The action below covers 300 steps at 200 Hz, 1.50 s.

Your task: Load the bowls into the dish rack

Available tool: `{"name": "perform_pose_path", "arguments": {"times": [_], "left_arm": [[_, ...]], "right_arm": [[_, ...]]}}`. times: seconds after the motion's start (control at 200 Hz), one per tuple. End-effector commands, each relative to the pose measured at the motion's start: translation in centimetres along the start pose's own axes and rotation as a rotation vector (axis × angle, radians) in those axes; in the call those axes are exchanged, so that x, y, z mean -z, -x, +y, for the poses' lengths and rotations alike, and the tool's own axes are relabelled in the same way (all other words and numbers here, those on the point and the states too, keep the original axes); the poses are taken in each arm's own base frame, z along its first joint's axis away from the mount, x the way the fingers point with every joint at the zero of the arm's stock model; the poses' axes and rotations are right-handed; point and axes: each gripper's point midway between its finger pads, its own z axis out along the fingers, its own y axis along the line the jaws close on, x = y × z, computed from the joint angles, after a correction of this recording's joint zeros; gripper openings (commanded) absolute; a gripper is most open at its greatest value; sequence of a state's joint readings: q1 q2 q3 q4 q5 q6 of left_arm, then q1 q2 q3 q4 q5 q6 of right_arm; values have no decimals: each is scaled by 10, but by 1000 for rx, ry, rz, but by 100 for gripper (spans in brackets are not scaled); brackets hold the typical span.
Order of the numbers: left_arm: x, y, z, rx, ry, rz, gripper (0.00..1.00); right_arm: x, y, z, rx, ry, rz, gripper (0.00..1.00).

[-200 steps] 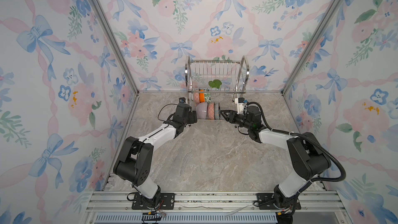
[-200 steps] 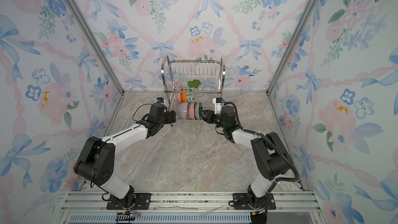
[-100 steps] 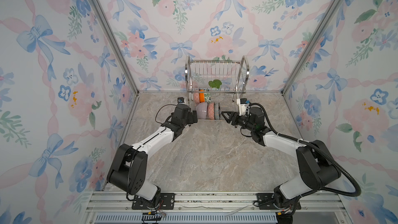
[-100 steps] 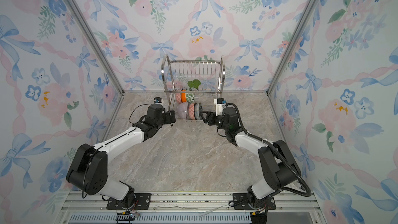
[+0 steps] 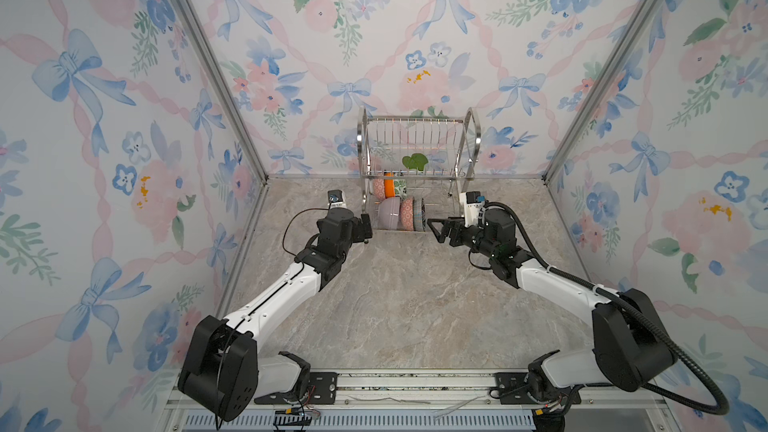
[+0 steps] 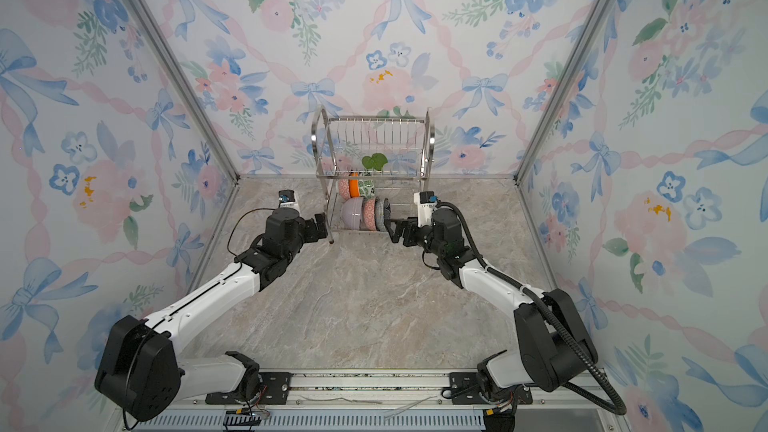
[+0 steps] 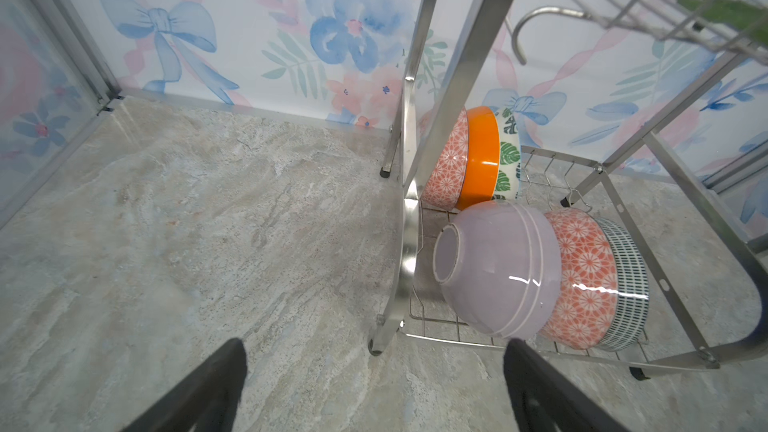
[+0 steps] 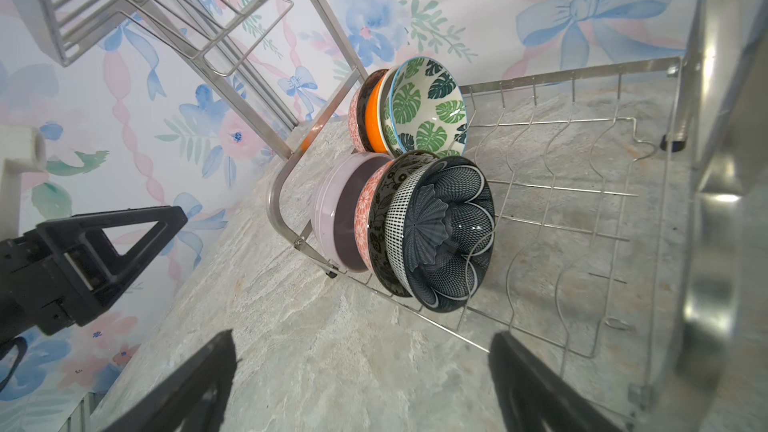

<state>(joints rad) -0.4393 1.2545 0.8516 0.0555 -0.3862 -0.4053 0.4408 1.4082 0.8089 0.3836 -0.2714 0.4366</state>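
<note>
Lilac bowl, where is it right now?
In both top views the lilac bowl stands on edge on the lower tier of the dish rack, at its left end, against the pink-patterned bowl.

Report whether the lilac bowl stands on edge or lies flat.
On edge: the lilac bowl sits in the dish rack's lower tier, its foot facing sideways and its opening toward the pink-patterned bowl.

A two-tier shiny steel wire dish rack (image 5: 475, 139) stood on the grey marbled desk (image 5: 399, 305), a lilac bowl (image 5: 388, 214), a pink-patterned bowl (image 5: 407, 211) and an orange bowl (image 5: 388, 187) in its lower tier. The left tool (image 5: 366, 228) hung beside the rack's front leg, the right tool (image 5: 435, 229) near its front, both empty.
</note>
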Motion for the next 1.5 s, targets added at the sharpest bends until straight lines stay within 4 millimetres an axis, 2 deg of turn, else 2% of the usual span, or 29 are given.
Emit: {"name": "perform_pose_path", "arguments": {"times": [0.0, 0.11, 0.18, 0.195, 0.325, 0.455, 0.525, 0.62, 0.695, 0.77, 0.855, 1.045, 1.11, 1.235, 1.26, 1.385, 1.495], "left_arm": [[22, 35, 39, -7, 180, -139, 98], [49, 60, 89, 14, 405, -268, 98], [66, 69, 115, 21, 513, -348, 98], [66, 60, 122, 15, 537, -345, 98], [74, 38, 164, 74, 650, -392, 98], [61, 5, 188, 44, 746, -339, 98], [50, -12, 198, 31, 782, -290, 98], [35, -37, 202, 4, 775, -242, 98], [27, -55, 205, -19, 763, -217, 98], [17, -69, 210, -29, 739, -191, 98], [5, -80, 212, 11, 680, -172, 98], [-13, -77, 196, -39, 535, -214, 98], [-23, -81, 180, -98, 439, -181, 94], [-41, -84, 155, -206, 352, -143, 94], [-41, -83, 154, -210, 354, -147, 98], [-40, -83, 154, -206, 348, -148, 98], [-41, -84, 155, -204, 348, -144, 98]], "right_arm": [[18, 0, -10, 53, -100, -2, 97], [36, 11, -20, 89, -183, -60, 97], [50, 21, -36, 88, -297, -108, 97], [54, 22, -42, 86, -326, -114, 97], [85, 37, -79, 60, -523, -186, 97], [119, 47, -109, 46, -672, -262, 97], [144, 50, -125, 34, -773, -315, 97], [186, 49, -152, -31, -936, -382, 97], [210, 42, -170, -83, -1012, -406, 96], [229, 36, -182, -112, -1065, -432, 97], [240, 32, -187, -114, -1087, -457, 97], [240, 23, -192, -79, -1093, -464, 96], [239, 20, -195, -52, -1102, -448, 97], [237, 14, -202, -7, -1132, -438, 97], [236, 11, -205, 2, -1135, -437, 97], [227, 3, -213, 58, -1136, -435, 97], [213, -7, -224, 127, -1152, -346, 97]]}}
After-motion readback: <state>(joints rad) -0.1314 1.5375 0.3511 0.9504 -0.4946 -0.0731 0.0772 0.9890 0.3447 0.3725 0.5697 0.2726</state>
